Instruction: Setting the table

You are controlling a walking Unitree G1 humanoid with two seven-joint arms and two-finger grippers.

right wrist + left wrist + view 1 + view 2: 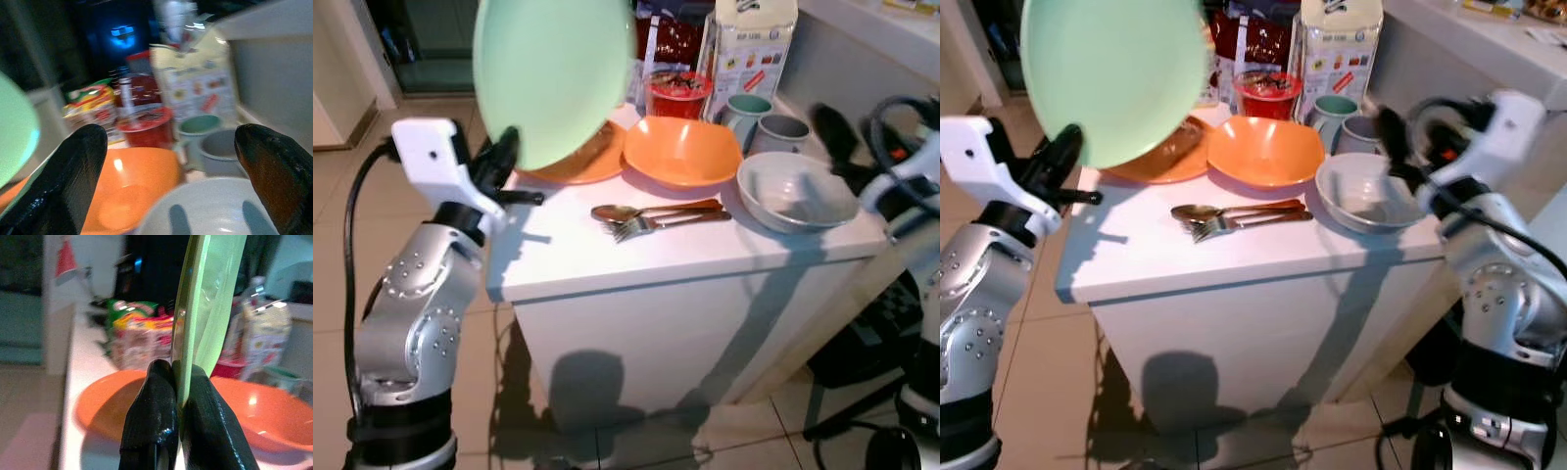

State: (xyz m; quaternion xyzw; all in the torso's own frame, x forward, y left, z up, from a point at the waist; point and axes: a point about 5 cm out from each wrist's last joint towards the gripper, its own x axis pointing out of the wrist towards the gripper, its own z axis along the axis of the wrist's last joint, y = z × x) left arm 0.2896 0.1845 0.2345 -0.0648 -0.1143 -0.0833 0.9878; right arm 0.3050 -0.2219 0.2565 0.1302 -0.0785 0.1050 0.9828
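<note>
The left gripper (178, 377) is clamped on the lower rim of the green plate (553, 73), holding it upright above the table's (558, 257) left edge, while the right gripper (171, 142), fingers spread wide, hovers just beside the grey bowl (795, 191).

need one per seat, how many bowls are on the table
2: an orange bowl mid-table behind the cutlery, and a grey bowl near the right edge. More could be hidden behind the raised green plate.
</note>
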